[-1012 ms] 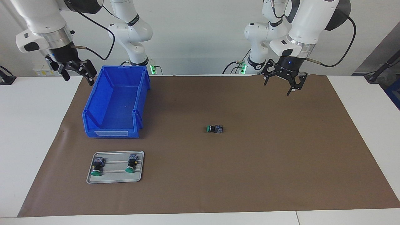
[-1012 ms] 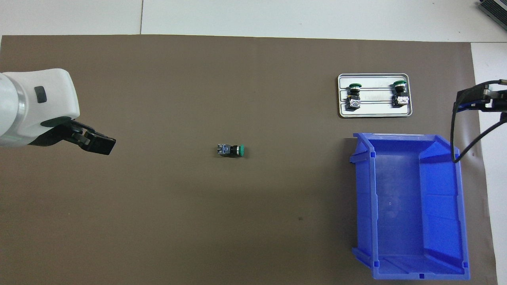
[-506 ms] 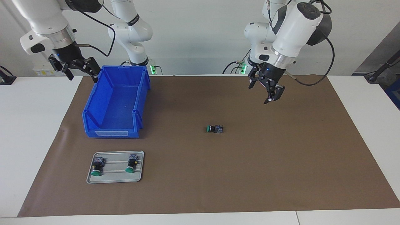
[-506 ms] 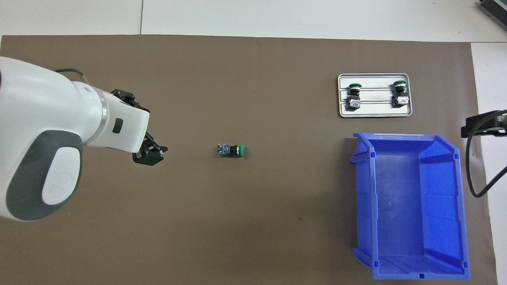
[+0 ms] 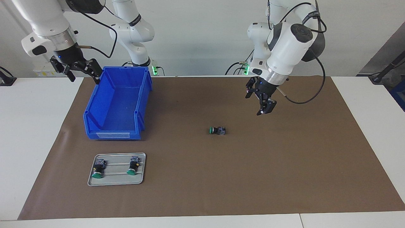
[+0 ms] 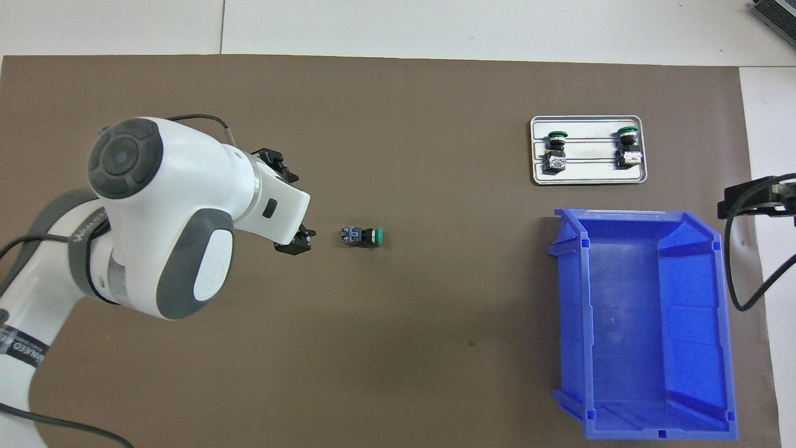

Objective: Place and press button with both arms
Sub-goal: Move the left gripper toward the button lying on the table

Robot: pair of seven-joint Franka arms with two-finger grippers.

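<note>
While up in the air over the brown mat (image 5: 284,164), left pincer (image 5: 265,107) empty, tilted down toward the loose button (image 5: 217,130), clear of it, fingers parted. Seen from above: left pincer (image 6: 295,242) just beside that button (image 6: 362,236) on its contact-block end, apart from it, white wrist covering most of the fingers

Right pincer (image 5: 83,70) up over the mat's edge at the right arm's end of the counter (image 5: 28,126), beside the rim of the blue bin (image 5: 117,104), fingers spread wide, holding nothing, waiting. From overhead only a black part of the right pincer (image 6: 755,200) showing at the frame's edge

Loose button lying on its side near the middle of the mat, green cap pointing toward the right arm's end, bluish-grey block toward the left arm's end, well apart from bin and tray

Blue bin open and standing flat, nearer to the robots than the grey tray (image 5: 116,181). On the tray, two more buttons (image 5: 98,169) (image 5: 133,167) side by side, green caps pointing away from the robots, contact blocks toward the bin
</note>
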